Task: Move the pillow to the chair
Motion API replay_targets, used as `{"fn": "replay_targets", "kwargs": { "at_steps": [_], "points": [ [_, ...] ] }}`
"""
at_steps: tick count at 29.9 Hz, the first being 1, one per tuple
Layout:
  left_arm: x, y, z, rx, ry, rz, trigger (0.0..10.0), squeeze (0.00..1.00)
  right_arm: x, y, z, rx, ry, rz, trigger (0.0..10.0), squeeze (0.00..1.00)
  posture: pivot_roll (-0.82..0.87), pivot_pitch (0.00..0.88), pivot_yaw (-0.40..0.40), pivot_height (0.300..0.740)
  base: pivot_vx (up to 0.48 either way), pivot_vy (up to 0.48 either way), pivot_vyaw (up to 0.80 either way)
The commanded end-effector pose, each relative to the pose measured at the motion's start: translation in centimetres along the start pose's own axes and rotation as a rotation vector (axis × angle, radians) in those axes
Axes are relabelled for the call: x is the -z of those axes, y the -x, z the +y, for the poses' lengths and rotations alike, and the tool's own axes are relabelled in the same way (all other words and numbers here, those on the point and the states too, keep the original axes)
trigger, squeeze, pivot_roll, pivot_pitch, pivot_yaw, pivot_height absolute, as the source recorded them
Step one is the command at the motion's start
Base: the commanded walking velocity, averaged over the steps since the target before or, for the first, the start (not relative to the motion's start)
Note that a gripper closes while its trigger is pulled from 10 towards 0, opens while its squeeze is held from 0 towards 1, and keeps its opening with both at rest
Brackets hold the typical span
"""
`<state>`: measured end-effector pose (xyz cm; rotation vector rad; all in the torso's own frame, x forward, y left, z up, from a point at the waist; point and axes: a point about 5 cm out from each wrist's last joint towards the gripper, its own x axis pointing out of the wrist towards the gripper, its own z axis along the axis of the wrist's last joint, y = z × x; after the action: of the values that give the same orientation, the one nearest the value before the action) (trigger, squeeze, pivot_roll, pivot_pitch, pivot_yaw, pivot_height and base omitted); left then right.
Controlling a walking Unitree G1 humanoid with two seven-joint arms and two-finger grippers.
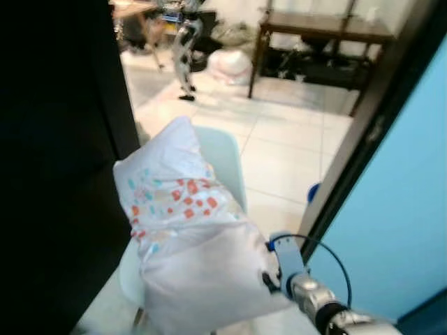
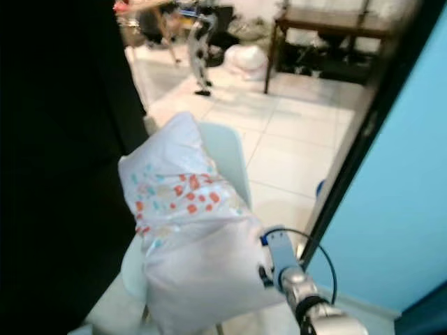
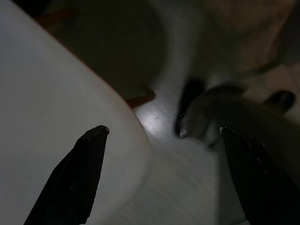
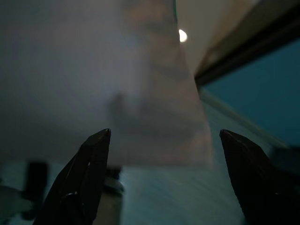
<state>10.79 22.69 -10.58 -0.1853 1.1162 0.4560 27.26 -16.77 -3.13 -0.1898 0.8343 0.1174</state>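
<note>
Tiled floor (image 1: 293, 160) upper right; pillow (image 1: 188, 237) rests on chair (image 1: 225, 160); both grippers gape wide — next, withdraw.

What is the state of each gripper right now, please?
Left gripper: open, fingers spread wide beside the pillow, holding nothing.
Right gripper: open, fingers spread wide in front of the pillow, not clamped on it.

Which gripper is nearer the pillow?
The right one. The right gripper sits against the pillow, at its lower right side. The left gripper, fingers spread, has a white surface close beside one finger, the chair.
</note>
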Motion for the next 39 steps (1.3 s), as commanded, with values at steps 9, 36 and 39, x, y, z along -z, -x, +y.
{"fn": "replay_targets", "kwargs": {
  "at_steps": [9,36,39],
  "points": [
    [1.2,0.2,2.5,-0.064,0.054,0.032,10.0,0.00,3.2,0.2,4.3,-0.134,0.019,0.088,10.0,0.00,0.09,0.030,-0.075,0.740,-0.281,0.000,0.00],
    [-2.3,-0.3,-1.3,0.040,-0.024,-0.030,10.0,0.00,3.8,0.3,2.3,-0.094,-0.138,0.088,10.0,0.00,-0.01,0.000,-0.037,0.740,-0.269,0.000,-0.03],
    [-2.0,-0.2,-1.5,0.047,-0.025,-0.023,10.0,0.00,3.9,0.3,2.0,-0.083,-0.129,0.092,10.0,0.00,-0.02,0.000,-0.033,0.740,0.000,0.000,-0.80]
  ]
}}
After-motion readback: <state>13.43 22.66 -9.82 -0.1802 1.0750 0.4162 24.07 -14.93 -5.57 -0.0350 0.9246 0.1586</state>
